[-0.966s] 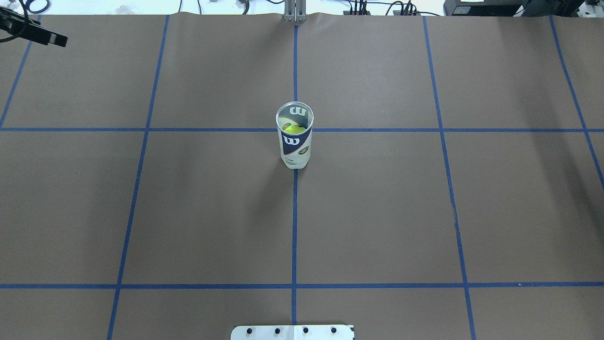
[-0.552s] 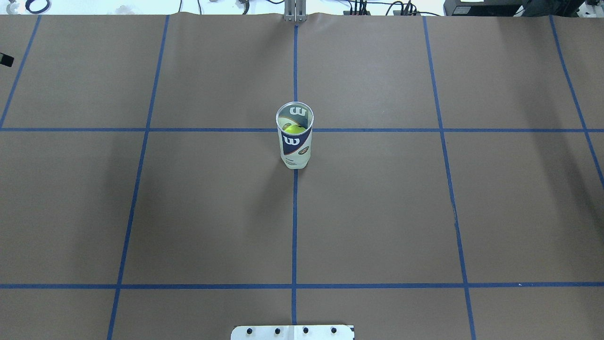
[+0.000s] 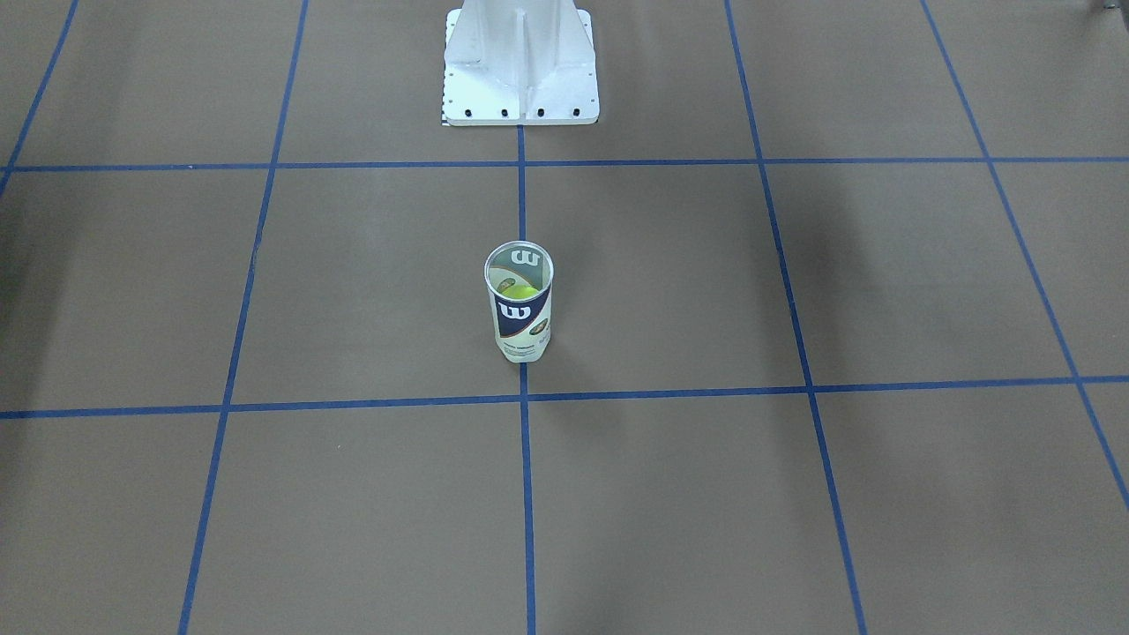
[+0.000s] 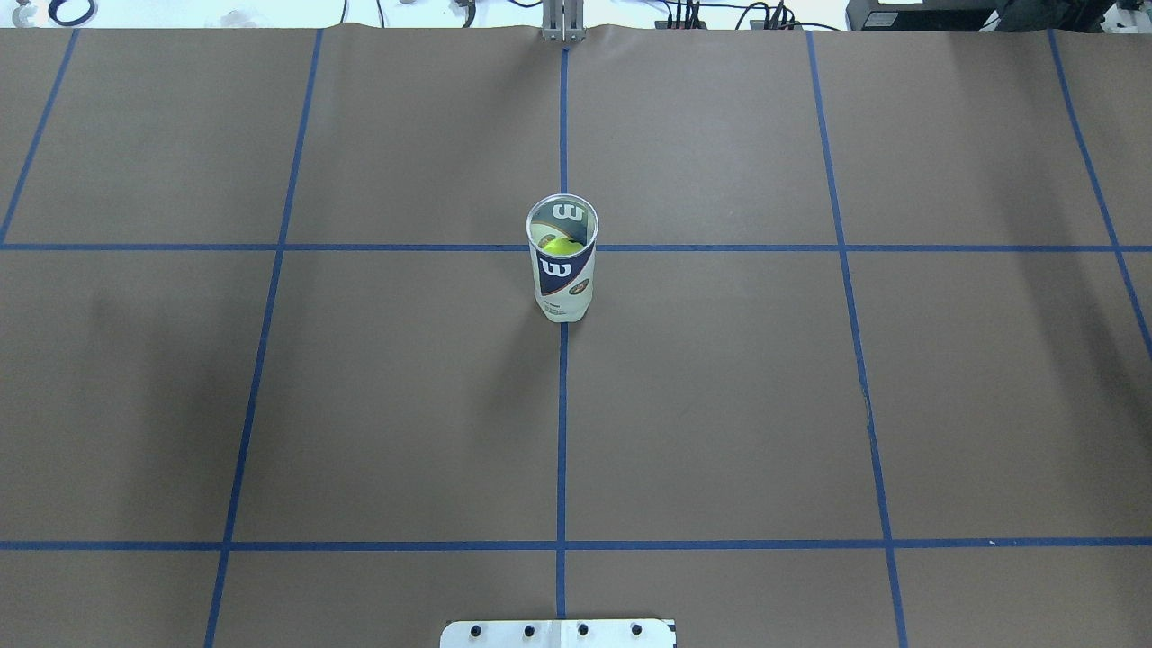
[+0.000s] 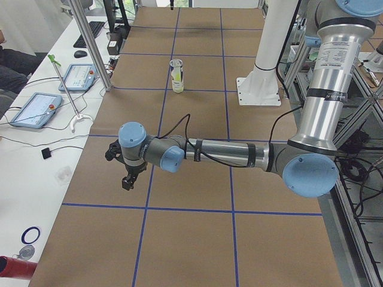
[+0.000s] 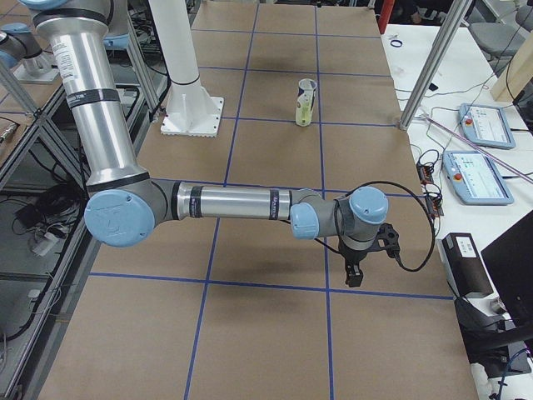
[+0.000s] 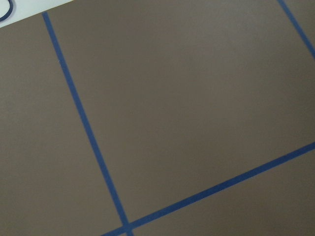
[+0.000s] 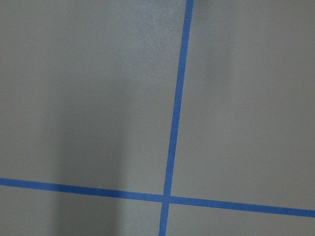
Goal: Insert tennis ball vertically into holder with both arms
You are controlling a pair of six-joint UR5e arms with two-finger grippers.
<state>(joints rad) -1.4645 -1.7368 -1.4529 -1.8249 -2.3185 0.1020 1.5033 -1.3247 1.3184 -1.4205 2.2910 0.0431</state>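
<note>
The holder (image 4: 562, 270), a clear can with a navy and white W label, stands upright at the table's centre on the blue tape cross. A yellow-green tennis ball (image 4: 560, 245) shows inside it through the open top. The front-facing view shows the same holder (image 3: 520, 313) with the ball (image 3: 520, 291) in it. Both arms are far from it. The left gripper (image 5: 127, 179) hangs over the table's left end, and the right gripper (image 6: 354, 273) over the right end. They show only in the side views, so I cannot tell whether either is open or shut.
The white bolted base (image 3: 520, 62) stands at the robot's side of the table. Beyond the table's far side is a white bench with teach pendants (image 5: 36, 110) (image 6: 487, 125) and metal posts (image 5: 90, 42). Blue tape lines grid the brown table.
The left gripper, seen at the overhead view's upper left edge a second ago, has slid out of that view to the left. The holder and ball have not moved.
</note>
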